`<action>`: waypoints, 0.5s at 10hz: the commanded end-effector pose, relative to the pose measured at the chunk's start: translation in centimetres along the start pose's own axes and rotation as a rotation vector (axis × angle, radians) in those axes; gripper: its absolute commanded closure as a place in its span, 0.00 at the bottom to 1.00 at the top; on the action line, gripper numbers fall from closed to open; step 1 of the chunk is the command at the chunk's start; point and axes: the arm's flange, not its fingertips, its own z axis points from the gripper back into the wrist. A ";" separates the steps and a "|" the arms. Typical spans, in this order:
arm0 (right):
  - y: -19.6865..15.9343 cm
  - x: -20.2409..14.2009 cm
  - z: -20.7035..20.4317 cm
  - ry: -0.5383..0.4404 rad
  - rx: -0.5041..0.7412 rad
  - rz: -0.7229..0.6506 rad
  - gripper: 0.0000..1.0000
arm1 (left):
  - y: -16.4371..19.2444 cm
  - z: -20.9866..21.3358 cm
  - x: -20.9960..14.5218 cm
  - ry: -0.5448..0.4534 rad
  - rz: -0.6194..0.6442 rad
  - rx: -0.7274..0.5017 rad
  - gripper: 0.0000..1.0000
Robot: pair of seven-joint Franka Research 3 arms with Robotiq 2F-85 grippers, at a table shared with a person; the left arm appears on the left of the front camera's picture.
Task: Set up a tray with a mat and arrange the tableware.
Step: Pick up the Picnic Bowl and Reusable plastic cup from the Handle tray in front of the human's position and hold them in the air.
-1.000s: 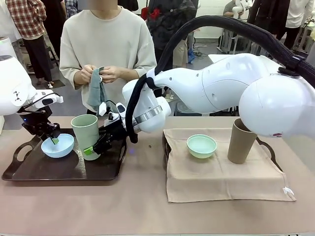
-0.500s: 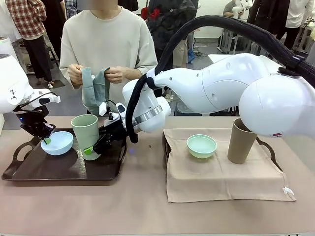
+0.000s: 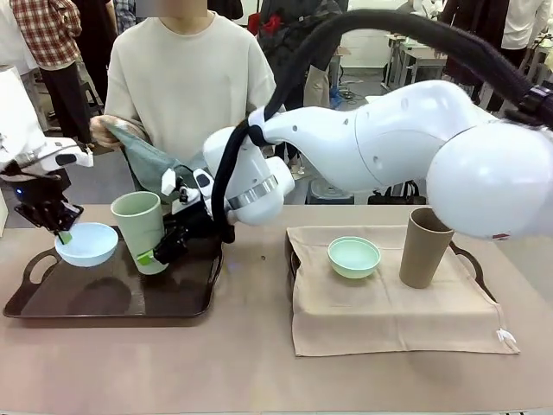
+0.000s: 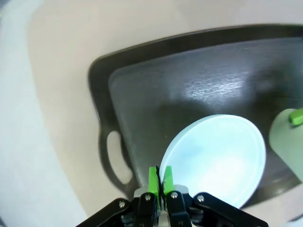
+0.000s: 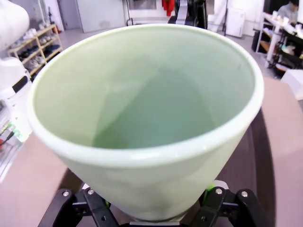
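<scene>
We record, from the left: left gripper [image 3: 62, 232], pincer pressed together on the rim of the pale blue bowl [image 3: 86, 244], which it holds above the dark tray [image 3: 112, 303]; light green tumbler [image 3: 138, 225], tilted over the tray's right part, right gripper [image 3: 149, 256] clamped on its lower wall; behind these, a person's hand [image 3: 104, 131] holding a grey-green cloth [image 3: 147, 162]; further right, beige mat [image 3: 380, 311], bearing the mint green bowl [image 3: 353, 256] and, near it, the brown tumbler [image 3: 423, 246], upright.
</scene>
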 end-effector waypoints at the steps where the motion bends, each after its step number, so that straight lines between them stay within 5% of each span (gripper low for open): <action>1: 3.3 4.9 1.5 0.096 -0.050 0.042 1.00 | -0.2 4.7 -2.2 -0.042 0.038 0.023 0.96; 5: 8.9 14.7 3.5 0.141 -0.168 0.196 1.00 | 0.2 12.7 -4.6 -0.189 0.086 0.069 0.96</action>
